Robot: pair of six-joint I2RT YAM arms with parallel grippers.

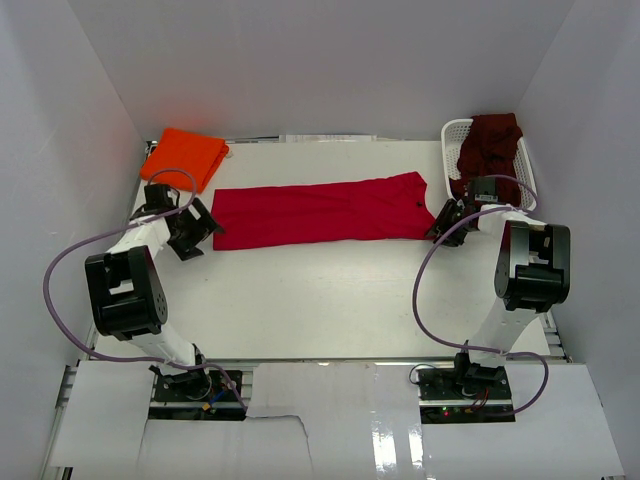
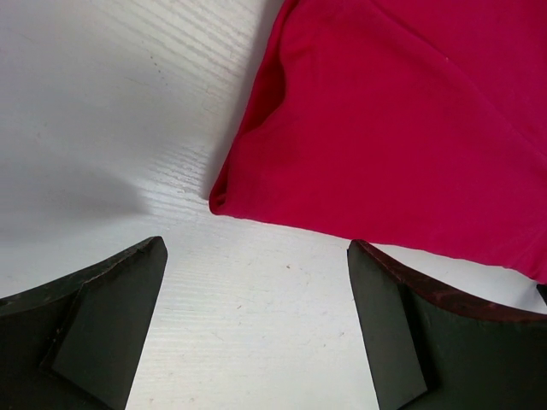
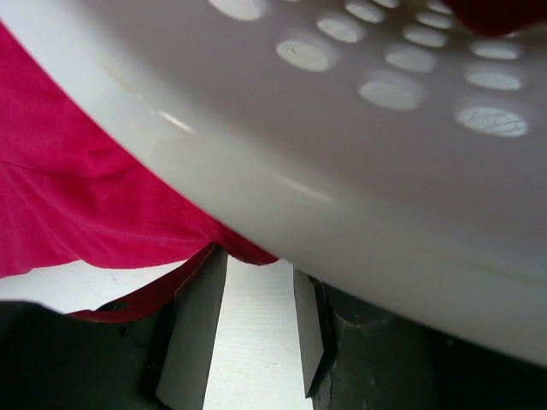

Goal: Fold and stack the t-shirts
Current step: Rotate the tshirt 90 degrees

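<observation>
— White walls all round, white surface below. Whereabouts of the shirts?
— Red shirt folded into a long band, laid left to right across the far half of the surface. Orange shirt folded flat at the far left corner. Maroon shirt bunched in the basket at the far right corner.
— And the left end effector?
— Spread wide, holding nothing. Just off the band's left end, with a corner of the red cloth ahead of the gap.
— Right end effector?
— At the band's right end, just beside the basket wall. Fingers set close together, with a narrow strip of bare surface showing between. Red hem lying at the fingertips. Not pinching cloth.
</observation>
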